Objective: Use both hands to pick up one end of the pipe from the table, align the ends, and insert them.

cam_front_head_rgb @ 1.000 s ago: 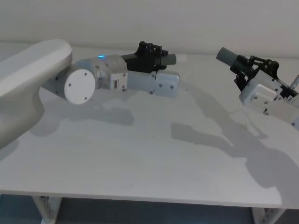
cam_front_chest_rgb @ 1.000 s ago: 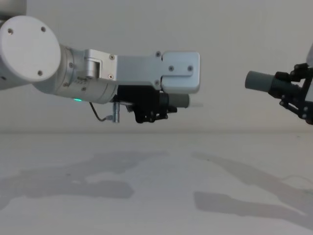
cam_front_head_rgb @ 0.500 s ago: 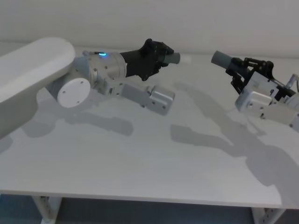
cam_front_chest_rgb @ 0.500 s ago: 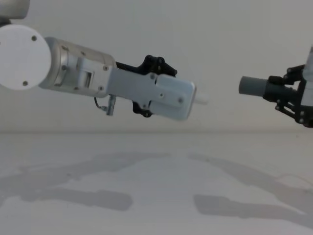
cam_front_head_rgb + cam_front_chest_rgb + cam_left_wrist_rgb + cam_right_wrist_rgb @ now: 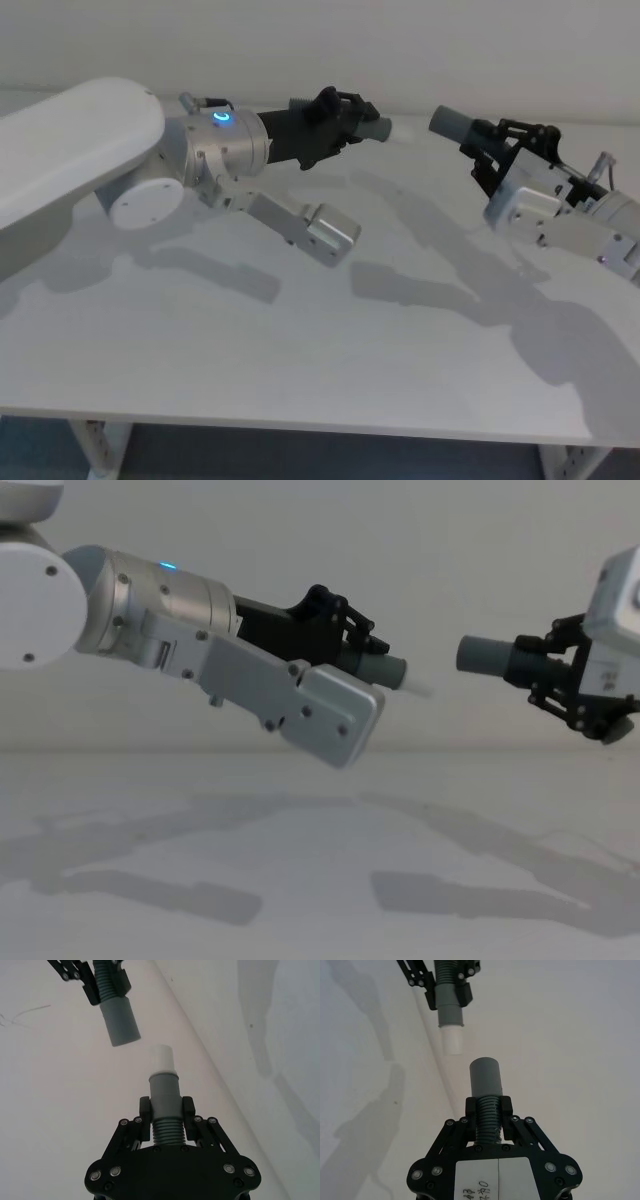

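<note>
Since the earlier frame, both pipe pieces have been brought closer, left end effector (image 5: 335,125) clamped on the pale-tipped piece (image 5: 164,1091), right end effector (image 5: 490,150) clamped on the open-mouthed piece (image 5: 485,1085), ends apart above the table (image 5: 300,350).

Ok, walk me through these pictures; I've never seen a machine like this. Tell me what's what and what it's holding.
This is a two-armed robot working above a white table. One picture looks down from its head, one looks across from its chest, and two come from cameras on its wrists.

Each arm ends in a black claw. The left claw is shut on a grey pipe piece with a pale narrow tip. The right claw is shut on a second grey pipe piece with a wider open mouth.

Both pieces are held in the air, tips facing each other with a gap between them. The left wrist picture suggests they are not quite lined up yet.
</note>
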Robot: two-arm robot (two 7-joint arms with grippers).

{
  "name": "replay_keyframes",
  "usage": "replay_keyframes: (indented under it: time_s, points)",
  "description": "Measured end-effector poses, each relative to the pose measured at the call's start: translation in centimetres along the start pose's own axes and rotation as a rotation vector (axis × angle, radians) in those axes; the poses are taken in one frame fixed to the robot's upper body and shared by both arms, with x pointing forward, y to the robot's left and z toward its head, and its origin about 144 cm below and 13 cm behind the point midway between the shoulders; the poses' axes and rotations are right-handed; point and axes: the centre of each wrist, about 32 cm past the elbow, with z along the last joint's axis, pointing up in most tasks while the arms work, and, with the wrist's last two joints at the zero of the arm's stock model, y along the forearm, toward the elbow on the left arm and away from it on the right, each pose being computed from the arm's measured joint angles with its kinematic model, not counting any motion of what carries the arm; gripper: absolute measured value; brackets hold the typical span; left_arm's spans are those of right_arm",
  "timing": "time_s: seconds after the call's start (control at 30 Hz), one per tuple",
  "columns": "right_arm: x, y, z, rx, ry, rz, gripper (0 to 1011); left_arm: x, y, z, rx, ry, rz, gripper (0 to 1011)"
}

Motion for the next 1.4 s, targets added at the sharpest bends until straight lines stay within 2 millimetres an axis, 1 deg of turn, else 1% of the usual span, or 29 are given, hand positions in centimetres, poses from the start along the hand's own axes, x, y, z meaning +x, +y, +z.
replay_keyframes:
  time_s: [0.3, 0.77, 1.4]
  points:
    - [0.16, 0.36, -0.08, -0.007, -0.027, 0.044, 274, 0.02, 0.1, -0.09, -0.014, -0.047, 0.001, 368]
    - [0.56, 0.22, -0.55, -0.018, -0.078, 0.094, 274, 0.05, 0.17, -0.15, -0.022, -0.077, 0.002, 368]
    - [0.76, -0.03, -0.13, 0.036, -0.063, 0.11, 274, 0.05, 0.2, -0.19, -0.025, -0.088, 0.002, 368]
